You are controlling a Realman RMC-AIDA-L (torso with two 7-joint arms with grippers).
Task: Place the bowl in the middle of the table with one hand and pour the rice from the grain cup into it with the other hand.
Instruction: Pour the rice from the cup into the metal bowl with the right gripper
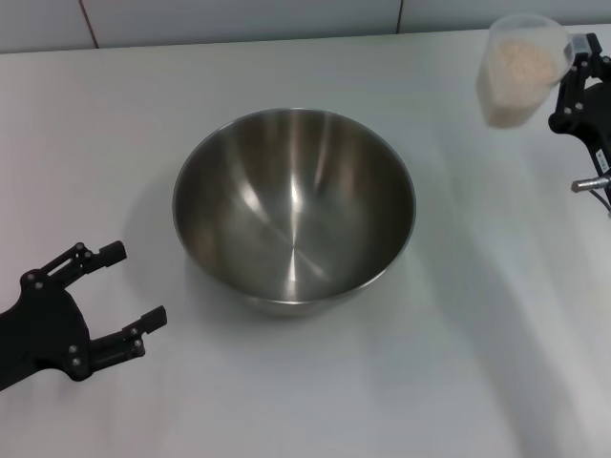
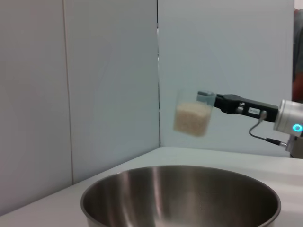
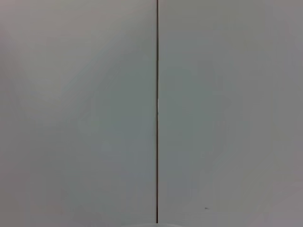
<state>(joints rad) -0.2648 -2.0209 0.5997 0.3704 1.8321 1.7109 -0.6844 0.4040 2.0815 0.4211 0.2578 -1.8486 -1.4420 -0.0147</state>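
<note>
**Cup of rice held aloft at the bowl's 2 o'clock, bowl at the counter's centre**

You have the white counter [image 1: 458,363] filling the head view, with a tiled wall along its far edge at 12 o'clock. The wall shows again in the right wrist view as plain pale panels split by one dark vertical seam [image 3: 157,113]; nothing else is visible there.

Your bowl [image 1: 293,210] stands upright near the middle of the counter, shiny inside and with nothing in it. In the left wrist view its rim [image 2: 180,189] fills the foreground.

Your left claw [image 1: 129,301] sits low over the counter at the bowl's 8 o'clock, near the bowl but not touching it. Its two fingers are spread wide and hold nothing.

Your right claw [image 1: 578,52] is at the bowl's 2 o'clock, at the edge of the view. It is closed on the handle side of the grain cup [image 1: 517,72]. The left wrist view shows the cup [image 2: 193,116] lifted well clear of the counter, beyond the bowl's far rim, roughly upright and a little tilted.

The rice [image 1: 520,67] is all inside the cup, a pale mass filling its lower part.
</note>
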